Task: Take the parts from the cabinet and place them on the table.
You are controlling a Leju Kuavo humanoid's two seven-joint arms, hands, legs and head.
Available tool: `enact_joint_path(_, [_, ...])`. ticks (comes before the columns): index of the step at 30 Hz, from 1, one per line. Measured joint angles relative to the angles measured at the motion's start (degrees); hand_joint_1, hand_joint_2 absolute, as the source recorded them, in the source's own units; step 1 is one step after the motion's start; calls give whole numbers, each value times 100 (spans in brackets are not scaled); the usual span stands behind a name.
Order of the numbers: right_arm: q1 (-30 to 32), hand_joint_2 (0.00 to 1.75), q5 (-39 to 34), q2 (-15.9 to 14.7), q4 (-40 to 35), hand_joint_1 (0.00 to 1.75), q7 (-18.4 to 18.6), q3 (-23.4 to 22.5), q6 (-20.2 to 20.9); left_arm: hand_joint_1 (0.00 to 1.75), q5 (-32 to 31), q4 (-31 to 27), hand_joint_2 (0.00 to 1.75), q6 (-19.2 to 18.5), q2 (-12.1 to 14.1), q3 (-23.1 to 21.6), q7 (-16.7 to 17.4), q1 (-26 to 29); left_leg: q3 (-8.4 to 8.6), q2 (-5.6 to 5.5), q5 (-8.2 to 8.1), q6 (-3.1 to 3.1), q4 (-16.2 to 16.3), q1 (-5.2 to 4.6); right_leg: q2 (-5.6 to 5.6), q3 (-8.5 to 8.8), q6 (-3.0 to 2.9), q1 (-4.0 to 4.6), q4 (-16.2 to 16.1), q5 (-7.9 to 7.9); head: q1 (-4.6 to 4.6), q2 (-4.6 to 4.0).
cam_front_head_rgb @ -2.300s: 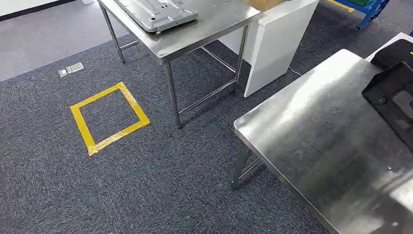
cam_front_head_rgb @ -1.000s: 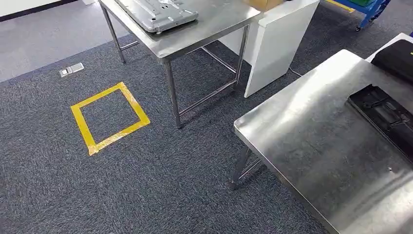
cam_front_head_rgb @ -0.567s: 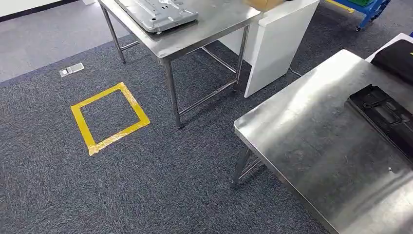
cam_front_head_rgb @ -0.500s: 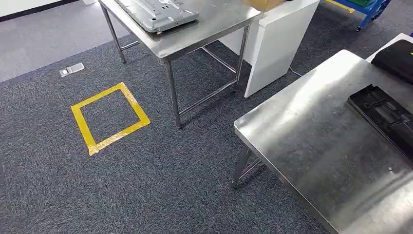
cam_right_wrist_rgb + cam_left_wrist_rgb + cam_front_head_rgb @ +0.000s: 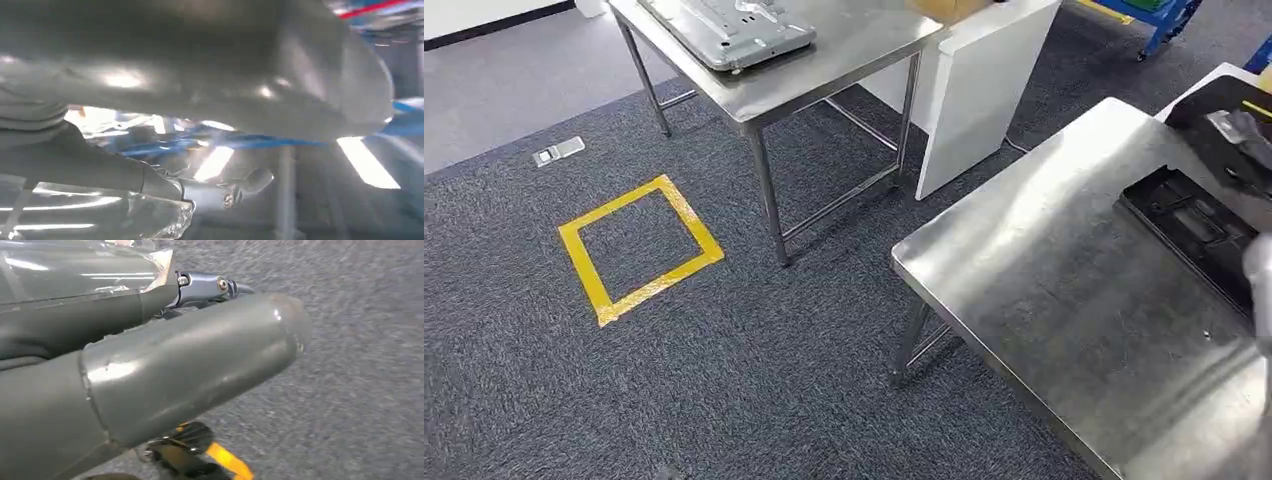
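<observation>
A flat black moulded part lies on the near steel table, close to its right side. A second black piece sits beyond it at the table's far corner. My right arm shows as a pale blur at the picture's right edge, with the grey hand farther up, at the second black piece. In the right wrist view that hand has the blurred room behind it and holds nothing. My left hand hangs over the dark carpet, its thumb and fingers stretched out and nothing in it.
A second steel table stands farther off and carries a grey metal plate. A white cabinet stands beside it. A yellow tape square marks the carpet at left. A blue cart is at the far right.
The black part, held up 2.3 s ago, came down flat on the table. The camera has since shifted a little, and my right hand has come in at the right edge.
</observation>
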Motion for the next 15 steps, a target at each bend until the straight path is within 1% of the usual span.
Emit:
enact_joint_path(3, [-522,0,148,485,349,0,109,366,-61,0,-20,-2,0,9,0,7,31,8,1,-61,19,-21,-10,6,-42,5,-2,-1,0,-2,-2,0])
enact_joint_path(6, [-799,0,183,771,489,0,151,567,-76,0,-35,-2,0,22,2,24,136,21,-4,-105,27,-33,-26,11,-79,8,-8,0,0,-8,-4,0])
enact_joint_path(10, [-940,0,205,954,561,0,168,713,-52,0,-83,-2,0,63,7,37,463,31,-11,-104,28,-34,-39,11,-86,17,-10,0,0,-10,-2,0])
enact_joint_path(12, [-994,0,205,1041,596,0,168,764,-46,0,-88,-2,0,83,7,70,557,32,-11,-102,27,-34,-40,11,-85,16,-12,0,-1,-12,-2,0])
enact_joint_path(15, [-1050,0,205,1112,624,0,168,814,-43,0,-88,0,0,101,9,96,601,33,-11,-93,25,-34,-41,11,-84,16,-13,0,-7,-14,0,0])
